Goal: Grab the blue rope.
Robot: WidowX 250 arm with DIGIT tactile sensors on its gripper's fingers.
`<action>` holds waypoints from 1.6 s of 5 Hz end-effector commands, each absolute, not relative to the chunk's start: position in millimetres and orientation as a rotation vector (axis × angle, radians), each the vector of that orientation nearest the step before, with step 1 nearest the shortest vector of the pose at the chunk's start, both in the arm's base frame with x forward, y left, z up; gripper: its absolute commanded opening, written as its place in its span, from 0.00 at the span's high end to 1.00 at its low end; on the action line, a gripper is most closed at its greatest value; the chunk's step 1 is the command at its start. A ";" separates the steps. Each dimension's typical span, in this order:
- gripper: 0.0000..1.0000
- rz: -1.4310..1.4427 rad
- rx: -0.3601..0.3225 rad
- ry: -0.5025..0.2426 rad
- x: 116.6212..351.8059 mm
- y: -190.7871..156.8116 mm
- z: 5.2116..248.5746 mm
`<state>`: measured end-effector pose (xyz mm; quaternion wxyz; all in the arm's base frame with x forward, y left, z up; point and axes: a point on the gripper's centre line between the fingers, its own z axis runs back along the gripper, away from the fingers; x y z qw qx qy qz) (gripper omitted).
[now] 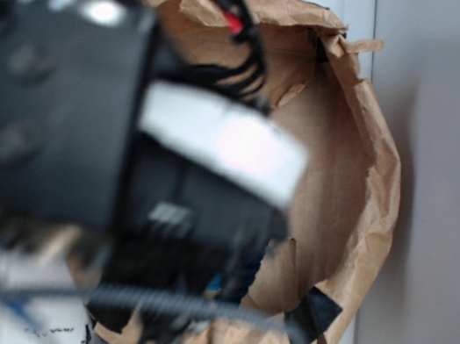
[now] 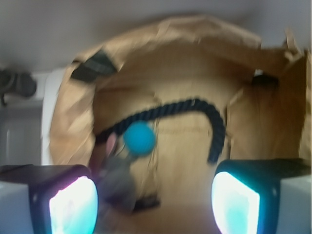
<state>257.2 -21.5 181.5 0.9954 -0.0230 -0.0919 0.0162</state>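
Note:
In the wrist view the blue rope (image 2: 195, 108), thick, dark and twisted, arcs across the floor of a brown paper bag (image 2: 273, 126) and hooks down at its right end. A teal ball (image 2: 139, 138) lies just under the rope's left half. My gripper (image 2: 154, 204) hangs above the bag floor, open, with its two glowing pads (image 2: 73, 207) far apart and nothing between them. The rope lies beyond the fingertips, untouched. In the exterior view the blurred black arm (image 1: 54, 105) covers the bag's left side and hides the rope.
The crumpled bag walls (image 1: 370, 188) ring the work area, with black tape patches (image 1: 312, 311) on the rim. A blurred grey and pink object (image 2: 114, 170) lies below the ball. Thin robot cables (image 1: 179, 310) cross the bag's near edge.

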 end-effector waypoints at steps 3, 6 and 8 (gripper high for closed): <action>0.00 0.059 -0.091 -0.226 289.2 -14.3 164.3; 0.00 0.308 -0.143 -0.258 283.7 19.2 131.0; 0.00 0.473 -0.167 -0.250 288.4 19.2 101.2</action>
